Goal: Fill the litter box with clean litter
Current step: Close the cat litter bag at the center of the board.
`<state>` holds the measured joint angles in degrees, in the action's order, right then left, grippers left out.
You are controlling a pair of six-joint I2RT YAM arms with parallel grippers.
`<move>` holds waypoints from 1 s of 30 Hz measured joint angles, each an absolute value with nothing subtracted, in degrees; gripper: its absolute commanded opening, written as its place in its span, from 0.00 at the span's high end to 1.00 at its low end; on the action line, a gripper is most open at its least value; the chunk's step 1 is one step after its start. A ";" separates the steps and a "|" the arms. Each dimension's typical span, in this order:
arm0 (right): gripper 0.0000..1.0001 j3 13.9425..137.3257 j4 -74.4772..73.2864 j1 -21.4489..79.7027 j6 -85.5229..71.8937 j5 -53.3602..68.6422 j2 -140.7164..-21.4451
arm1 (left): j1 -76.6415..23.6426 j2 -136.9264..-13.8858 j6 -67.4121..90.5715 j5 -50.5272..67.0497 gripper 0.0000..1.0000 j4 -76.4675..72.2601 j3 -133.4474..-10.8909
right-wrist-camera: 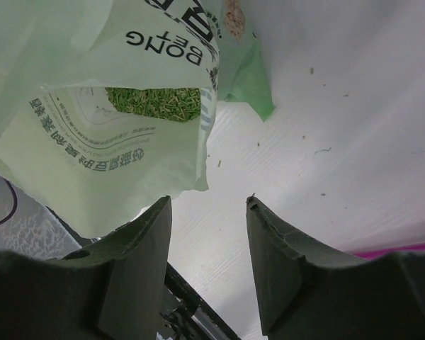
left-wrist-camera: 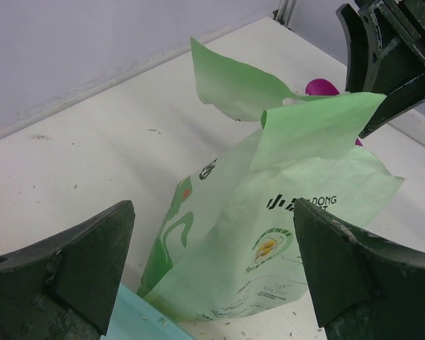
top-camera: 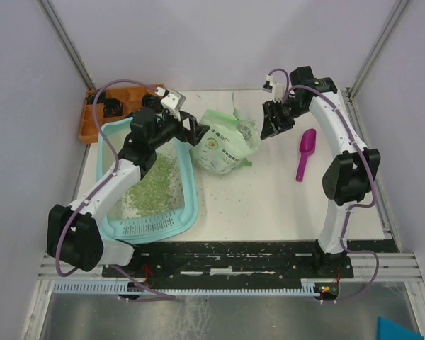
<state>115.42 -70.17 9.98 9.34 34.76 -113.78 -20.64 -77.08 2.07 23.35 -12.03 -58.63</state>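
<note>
The large light-teal rectangular plastic litter box [top-camera: 153, 228] lies along the left edge of the table [top-camera: 269, 205], with loose green litter granules [top-camera: 152, 185] scattered over its floor. Your left gripper [top-camera: 197, 133] has its jaws spread wide, facing the pale green printed bag [top-camera: 223, 145] mid-table. Your right gripper [top-camera: 269, 126] hovers at the bag's other side, with its jaws apart and pinching nothing.
</note>
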 measured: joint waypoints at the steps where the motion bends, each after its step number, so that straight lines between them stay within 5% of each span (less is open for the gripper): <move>1: 0.46 115.39 -70.06 10.22 9.32 34.96 -113.78 | -20.64 -77.32 2.07 23.53 0.00 -12.36 -58.70; 13: 0.51 114.28 -65.95 15.51 8.67 34.61 -114.50 | -20.60 -80.86 2.13 25.80 0.01 -15.64 -60.60; 17: 0.84 111.96 -64.20 16.71 8.88 32.88 -114.50 | -20.60 -82.19 2.72 27.38 0.07 -17.80 -60.58; 19: 0.97 110.13 -63.31 16.75 8.86 31.75 -114.50 | -20.60 -83.00 3.53 28.84 0.20 -19.31 -60.58; 22: 0.98 106.26 -61.21 16.43 8.91 29.52 -114.26 | -20.60 -84.14 4.71 31.18 0.45 -21.61 -60.51; 26: 0.98 100.14 -57.21 15.81 8.82 27.70 -112.03 | -20.43 -84.36 6.15 33.26 0.94 -23.73 -60.34; 30: 0.98 96.29 -55.64 14.85 8.25 27.31 -107.48 | -18.70 -84.36 7.57 36.82 0.97 -24.56 -60.34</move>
